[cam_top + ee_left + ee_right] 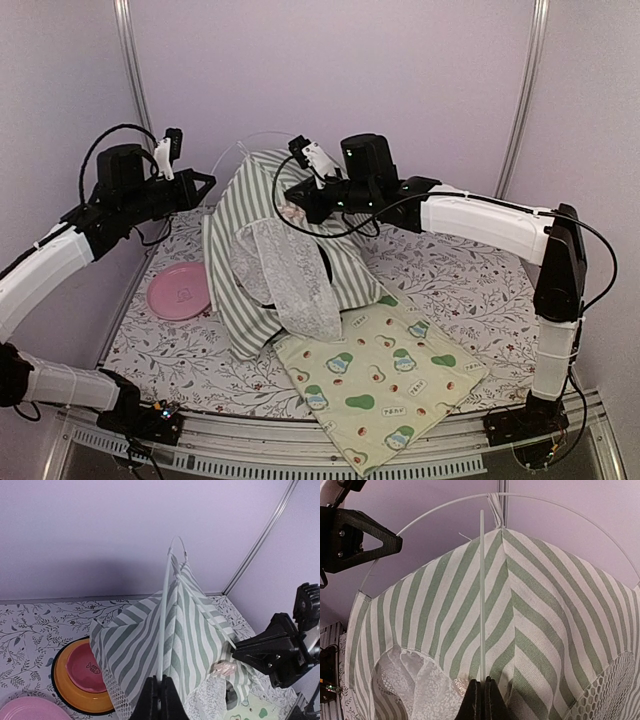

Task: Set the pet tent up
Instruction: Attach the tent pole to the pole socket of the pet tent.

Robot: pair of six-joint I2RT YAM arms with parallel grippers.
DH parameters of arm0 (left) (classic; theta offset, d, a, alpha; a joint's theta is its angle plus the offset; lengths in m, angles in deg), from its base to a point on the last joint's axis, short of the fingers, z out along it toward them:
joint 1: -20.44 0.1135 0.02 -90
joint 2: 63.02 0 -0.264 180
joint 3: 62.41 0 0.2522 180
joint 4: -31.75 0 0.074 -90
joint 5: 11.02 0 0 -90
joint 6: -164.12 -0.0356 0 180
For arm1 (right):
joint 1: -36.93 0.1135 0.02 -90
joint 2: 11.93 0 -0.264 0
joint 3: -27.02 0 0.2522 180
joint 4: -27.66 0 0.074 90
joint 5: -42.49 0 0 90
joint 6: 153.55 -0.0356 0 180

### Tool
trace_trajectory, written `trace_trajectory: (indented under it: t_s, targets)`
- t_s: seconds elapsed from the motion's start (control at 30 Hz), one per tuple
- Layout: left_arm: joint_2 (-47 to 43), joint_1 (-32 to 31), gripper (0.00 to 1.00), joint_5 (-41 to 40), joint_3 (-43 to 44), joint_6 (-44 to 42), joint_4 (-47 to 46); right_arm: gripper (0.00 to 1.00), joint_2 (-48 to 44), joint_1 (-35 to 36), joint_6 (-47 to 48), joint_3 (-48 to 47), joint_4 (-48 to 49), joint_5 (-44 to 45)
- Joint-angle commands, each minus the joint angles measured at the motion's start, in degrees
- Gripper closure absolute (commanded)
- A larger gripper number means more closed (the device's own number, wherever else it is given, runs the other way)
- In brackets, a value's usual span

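The pet tent (pixel 262 250), green and white striped, stands half-raised in the middle of the table, its lace door curtain (pixel 290 275) hanging at the front. My left gripper (pixel 205 183) is at the tent's upper left. In the left wrist view it (pixel 160 681) is shut on a thin white pole (pixel 163 610) that rises to the tent's peak. My right gripper (pixel 296 194) is at the tent's upper right. In the right wrist view it (pixel 481 681) is shut on another thin white pole (pixel 482 590) lying over the striped fabric (pixel 540 630). A mesh window (pixel 605 690) shows at the lower right.
A pink plate (pixel 180 291) lies left of the tent. An orange bowl with a pink inside (pixel 80 672) sits behind the tent's left side. The avocado-print mat (pixel 385 375) lies at the front right, over the table's near edge. Metal frame posts (pixel 525 90) stand at the back corners.
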Motion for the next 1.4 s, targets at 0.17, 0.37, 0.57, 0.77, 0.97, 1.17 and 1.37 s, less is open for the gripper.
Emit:
trace_trajectory:
  t_s: [0.17, 0.37, 0.57, 0.77, 0.97, 1.17, 1.37]
  targets:
    - [-2.1, 1.0, 1.0, -0.5, -1.1, 1.3, -6.6, 1.0, 0.6, -0.5, -1.9, -1.9, -6.0, 1.6]
    - [-1.7, 1.1, 1.0, -0.3, -1.6, 1.3, -6.6, 1.0, -0.4, -0.5, -1.9, -0.3, -3.3, -1.2]
    - [-2.0, 1.1, 1.0, 0.4, -1.9, 1.3, -7.1, 1.0, 1.0, -0.5, -2.5, -2.7, -4.9, -0.5]
    - [-2.2, 1.0, 1.0, 1.0, -2.0, 1.2, -7.2, 1.0, 2.2, -0.5, -2.8, -4.2, -5.3, -0.4]
    - [-2.6, 1.0, 1.0, 1.4, -2.3, 1.1, -7.2, 1.0, 3.0, -0.4, -3.3, -5.4, -6.1, 0.2]
    - [-3.0, 1.0, 1.0, 1.5, -2.8, 1.1, -7.1, 1.0, 3.3, -0.5, -4.0, -5.8, -6.2, 1.3]
    - [-3.0, 1.0, 1.0, 1.2, -3.0, 0.8, -6.7, 1.0, 2.8, -0.5, -4.1, -5.0, -5.4, 0.3]
